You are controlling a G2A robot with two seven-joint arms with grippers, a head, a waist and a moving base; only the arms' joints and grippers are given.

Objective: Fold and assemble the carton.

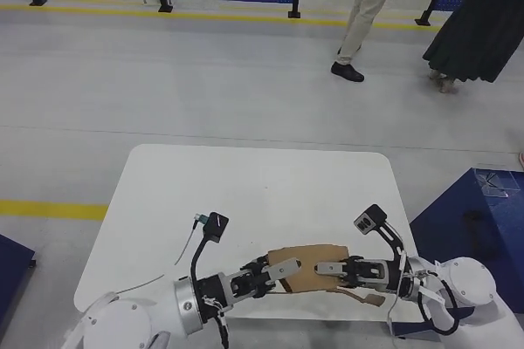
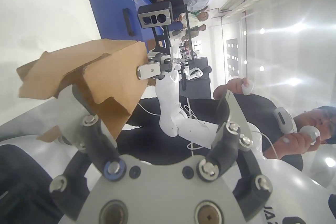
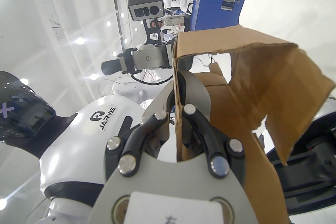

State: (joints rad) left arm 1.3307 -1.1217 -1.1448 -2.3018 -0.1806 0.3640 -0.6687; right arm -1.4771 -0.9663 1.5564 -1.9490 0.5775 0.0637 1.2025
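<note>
Brown carton [image 1: 307, 264] stands half-opened, ragged-edged flaps hanging loose.

Glossy white arm shells [image 1: 458, 283], black joint rings [image 1: 211, 292], thin white cables [image 2: 149, 110], grey metal plates on the right tool [image 3: 178, 89], black linkages [image 3: 207, 128], silver screws [image 3: 114, 143], black wrist cameras [image 1: 215, 225], black logo [image 3: 103, 117]

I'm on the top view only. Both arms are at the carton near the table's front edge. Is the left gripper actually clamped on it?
Observer: No. In the left wrist view the left gripper is open, with one finger standing well clear of the carton.
Operator: And the right one?
Observer: The right gripper is shut on one wall of the carton.
Operator: Is the box closed up?
Observer: No. The right wrist view looks into its open side, and a ragged-edged flap sticks out unfolded.
</note>
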